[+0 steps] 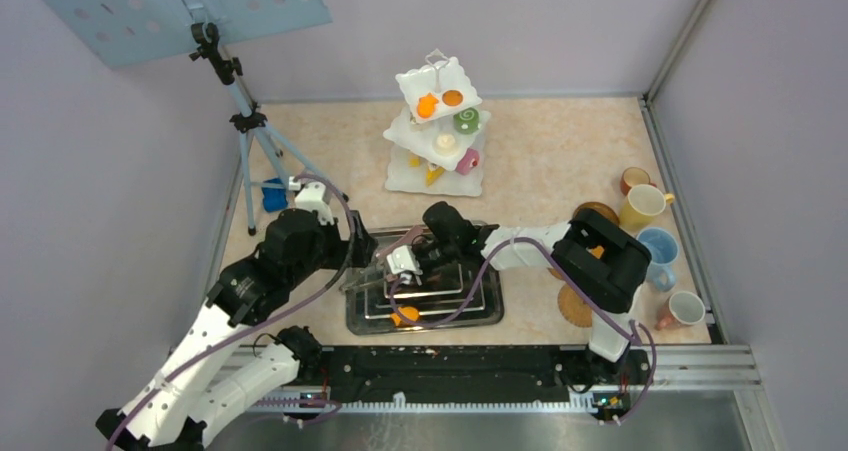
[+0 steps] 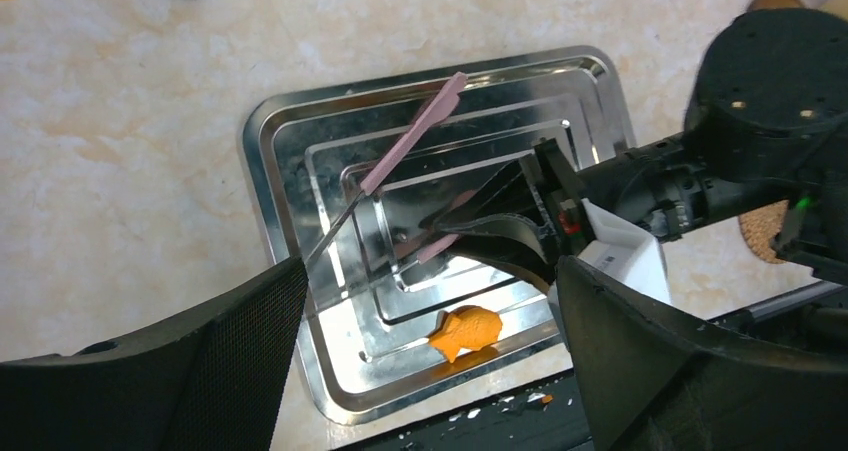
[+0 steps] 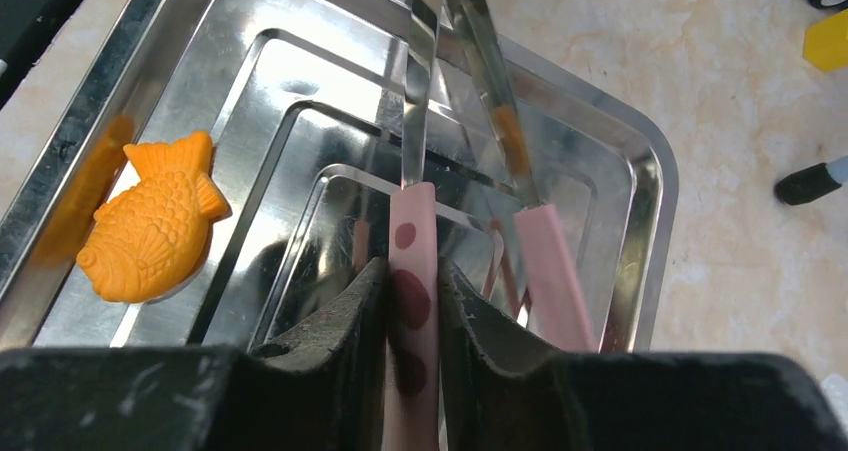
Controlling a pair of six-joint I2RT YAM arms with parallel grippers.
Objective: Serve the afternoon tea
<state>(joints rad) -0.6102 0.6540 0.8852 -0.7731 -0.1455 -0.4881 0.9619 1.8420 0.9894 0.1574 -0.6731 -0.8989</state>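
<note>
pink tongs (image 3: 413, 221) partly behind right gripper (image 3: 412, 276)

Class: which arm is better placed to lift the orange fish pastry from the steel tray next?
Right: the right gripper is shut on the pink tongs over the tray; the left gripper is open.

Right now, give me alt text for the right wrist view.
The right pincer is shut on one pink arm of the pink tongs, the other arm free beside it, over a steel tray. An orange fish-shaped pastry lies in the tray at the view's left, apart from the tongs.
</note>
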